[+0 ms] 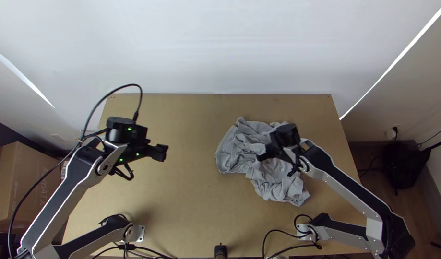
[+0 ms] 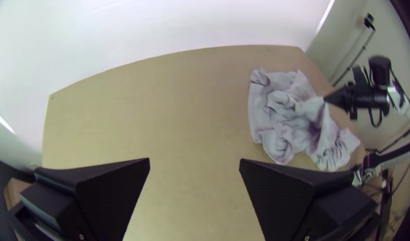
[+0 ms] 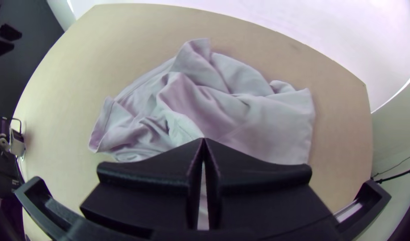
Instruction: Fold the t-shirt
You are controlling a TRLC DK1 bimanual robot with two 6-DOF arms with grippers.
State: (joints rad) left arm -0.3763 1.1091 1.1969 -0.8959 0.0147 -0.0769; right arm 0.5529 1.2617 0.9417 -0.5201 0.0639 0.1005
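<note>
Top view shows the shirt (image 1: pixel 232 149) on the wooden bench (image 1: pixel 191 201), below the right pincer (image 1: pixel 262 156) and spreading around it. This shirt is grey and bunched, with many wrinkles, not folded in a neat way. One part of it lies to the left of the right pincer's tips, another goes past them to the far side, and a crumpled part comes from under them to the near side. The right pincer is closed on the shirt: in the left wrist view, the cloth rises in a peak up to its tips, and in the right wrist view, its two fingers stand together with cloth at the tips.

The left pincer (image 1: pixel 161 152) is held over the bench, well apart from the shirt, which is to its right. Its fingers are wide open, and between them is seen the bench surface. A cardboard box (image 1: pixel 35 177) is to the left of the left pincer, beside the bench. Beyond both pincers, past the far edge, stands a white wall (image 1: pixel 220 48).
</note>
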